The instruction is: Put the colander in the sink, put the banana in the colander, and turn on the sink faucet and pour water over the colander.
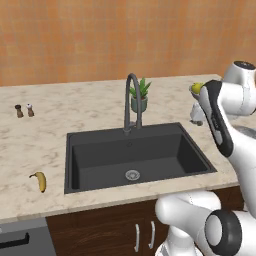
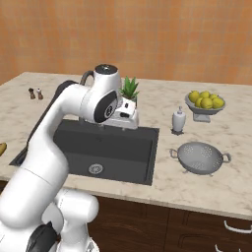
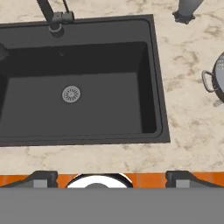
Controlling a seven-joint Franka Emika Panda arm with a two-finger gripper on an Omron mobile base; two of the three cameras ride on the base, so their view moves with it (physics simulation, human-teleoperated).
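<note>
Gripper (image 3: 112, 176): jaws wide, nothing between them, hanging high over the front edge of the sink (image 3: 109, 98) and looking down into it.

Colander (image 2: 201, 157): upright on the counter (image 2: 162, 179), right of the sink and well apart from the gripper, 2 loop handles out to the sides, 1 of them showing at the right edge of the hand view. Empty, not yet lifted.

Sink: bare, only the round drain (image 3: 71, 94) at its centre. Banana (image 1: 40, 181): on the counter left of the sink, near the front edge, far across from the colander. Faucet (image 1: 131, 100): at the back rim, no water visible.

Beyond the colander: a white bottle (image 2: 178, 119), then a footed bowl of yellow-green fruit (image 2: 202, 117); a potted plant (image 2: 129, 88) behind the faucet.

Judged as step 1 of 3, barely begun: all 3 parts open. Next: swing right and down over the colander, line the wide jaws up across its rim, close, lift clear of the bottle, carry left, lower into the basin.
</note>
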